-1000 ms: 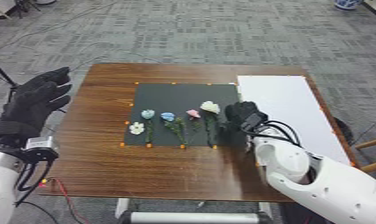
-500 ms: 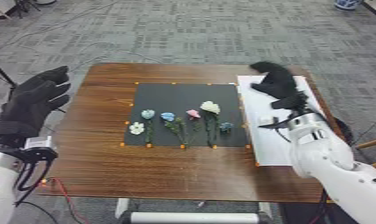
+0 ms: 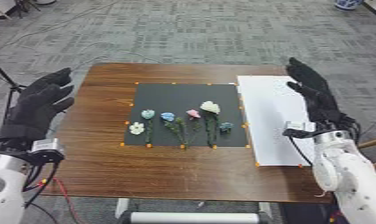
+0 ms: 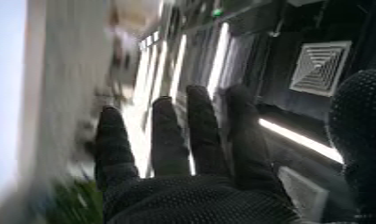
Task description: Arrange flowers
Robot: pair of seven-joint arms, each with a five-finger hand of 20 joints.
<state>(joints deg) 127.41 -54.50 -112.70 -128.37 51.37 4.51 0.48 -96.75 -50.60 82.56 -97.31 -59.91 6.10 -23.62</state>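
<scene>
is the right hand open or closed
Open: the right hand has its fingers straight and apart in the right wrist view, and it holds nothing.

So yeah, six flowers (image 3: 210, 107) side by side on a black mat (image 3: 184, 94), white sheet (image 3: 269, 110) right beside it, left hand (image 3: 32, 105) and right hand (image 3: 319, 97) both uncurled.

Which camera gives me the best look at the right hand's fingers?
The right wrist view: the right hand is close up there, its fingers straight and slightly apart. The head view shows it smaller, by the right side of the table, with its white arm.
</scene>
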